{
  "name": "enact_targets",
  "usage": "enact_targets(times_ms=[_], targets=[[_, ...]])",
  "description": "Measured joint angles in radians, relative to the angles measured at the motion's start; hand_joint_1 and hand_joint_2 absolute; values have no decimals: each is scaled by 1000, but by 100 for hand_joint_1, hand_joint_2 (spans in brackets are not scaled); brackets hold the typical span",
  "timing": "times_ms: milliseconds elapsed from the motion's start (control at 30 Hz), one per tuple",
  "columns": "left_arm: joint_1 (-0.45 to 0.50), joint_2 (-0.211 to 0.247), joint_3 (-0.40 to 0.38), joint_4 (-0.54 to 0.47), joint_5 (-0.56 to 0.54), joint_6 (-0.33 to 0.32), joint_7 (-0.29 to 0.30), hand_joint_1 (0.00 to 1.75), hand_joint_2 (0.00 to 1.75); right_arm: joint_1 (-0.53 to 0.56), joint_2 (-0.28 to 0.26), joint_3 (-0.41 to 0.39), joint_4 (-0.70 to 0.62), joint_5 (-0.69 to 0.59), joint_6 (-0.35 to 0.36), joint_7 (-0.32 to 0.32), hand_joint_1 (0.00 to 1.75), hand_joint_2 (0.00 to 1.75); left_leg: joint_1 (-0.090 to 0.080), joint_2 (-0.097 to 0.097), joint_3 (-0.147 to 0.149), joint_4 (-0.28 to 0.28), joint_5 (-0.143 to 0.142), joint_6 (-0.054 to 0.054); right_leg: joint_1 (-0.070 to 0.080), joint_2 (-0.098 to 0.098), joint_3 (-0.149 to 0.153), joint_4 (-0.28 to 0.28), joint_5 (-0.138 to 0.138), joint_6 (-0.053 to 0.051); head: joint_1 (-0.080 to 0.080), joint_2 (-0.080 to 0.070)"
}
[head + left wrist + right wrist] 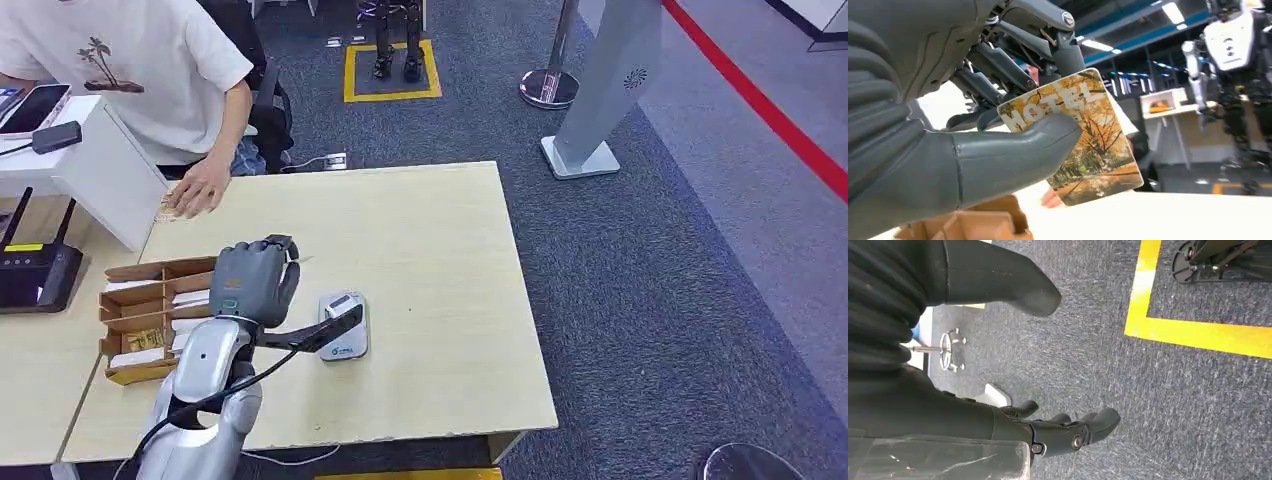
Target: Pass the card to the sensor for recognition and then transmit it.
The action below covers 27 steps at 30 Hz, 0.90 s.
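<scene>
- Card (1083, 135): hotel key card printed with autumn trees; pinched between the thumb and the dark fingers of the left hand (255, 280), held on edge above the desk (440, 250), near its left edge and just beside the sensor.
- Handling, judged: thin, light, stiff plastic with a glossy face, so likely slippery; it is held by one end, the thumb covering part of the printed face. A grip on the flat faces suits it better than one on the edges.
- Sensor (345, 325): small grey-white reader pad lying flat on the desk, toward the front edge; a dark strip-like part crosses over it from the wrist side.
- Right hand (1068, 432): hangs over the carpet, fingers loosely apart, holding nothing.
- Cardboard divider box (150, 320): at the left edge of the desk, compartments holding more cards; close beside the left forearm, a likely snag.
- Person's hand (203, 188): rests at the far-left corner of the desk on something flat, well apart from the sensor.
- Router (38, 275): black, on the neighbouring desk.
</scene>
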Motion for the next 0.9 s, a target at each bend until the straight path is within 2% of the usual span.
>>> enact_targets(times_ms=[233, 633, 667, 733, 767, 900], targets=[[25, -52, -36, 45, 2, 5, -8, 175, 175, 0, 0, 3, 0, 0, -1, 14, 0, 175, 0, 0, 0, 0, 0, 0, 0, 0, 0, 0, 0, 0, 0, 0], [46, -65, -49, 73, 2, 8, -8, 175, 175, 0, 0, 4, 0, 0, -2, 15, 0, 175, 0, 0, 0, 0, 0, 0, 0, 0, 0, 0, 0, 0, 0, 0], [59, -69, -49, 82, 1, 11, 2, 175, 175, 1, 0, 4, 0, 0, -3, 16, 0, 175, 0, 0, 0, 0, 0, 0, 0, 0, 0, 0, 0, 0, 0, 0], [72, -59, -49, 92, 0, 34, 90, 175, 175, 1, 0, 4, 0, 2, -5, 25, 0, 175, 0, 0, 0, 0, 0, 0, 0, 0, 0, 0, 0, 0, 0, 0], [72, -42, -49, 102, 0, 44, 111, 175, 175, 1, 0, 4, 0, 15, -5, 26, 0, 175, 0, 0, 0, 0, 0, 0, 0, 0, 0, 0, 0, 0, 0, 0], [72, -33, -49, 116, 0, 48, 120, 175, 175, 1, 0, 7, 0, 16, -4, 26, 0, 175, 0, 0, 0, 0, 0, 0, 0, 0, 0, 0, 0, 0, 0, 0]])
